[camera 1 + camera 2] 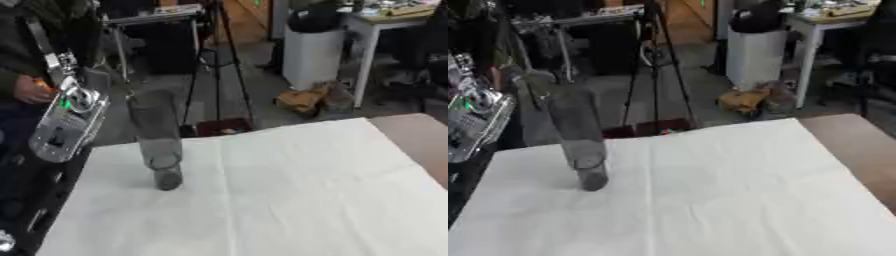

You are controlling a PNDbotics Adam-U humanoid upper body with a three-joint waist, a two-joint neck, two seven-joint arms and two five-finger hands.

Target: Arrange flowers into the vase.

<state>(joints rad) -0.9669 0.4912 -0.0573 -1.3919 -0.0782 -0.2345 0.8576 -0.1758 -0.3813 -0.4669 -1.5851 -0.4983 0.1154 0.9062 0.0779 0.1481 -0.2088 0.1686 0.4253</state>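
Standing upright near the desk's (289, 200) left far corner on a white cloth (262, 165): a tall clear vase (156, 135), apparently empty. No flowers showing anywhere, so arranging seemingly not yet begun. Left arm's silver joint (66, 120) entering at left; left hand not distinguishable, finger state impossible to tell; right hand out of frame.

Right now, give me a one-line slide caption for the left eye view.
Tall clear vase standing empty on the white tablecloth; the robot's left arm at the left edge, no flowers in view.
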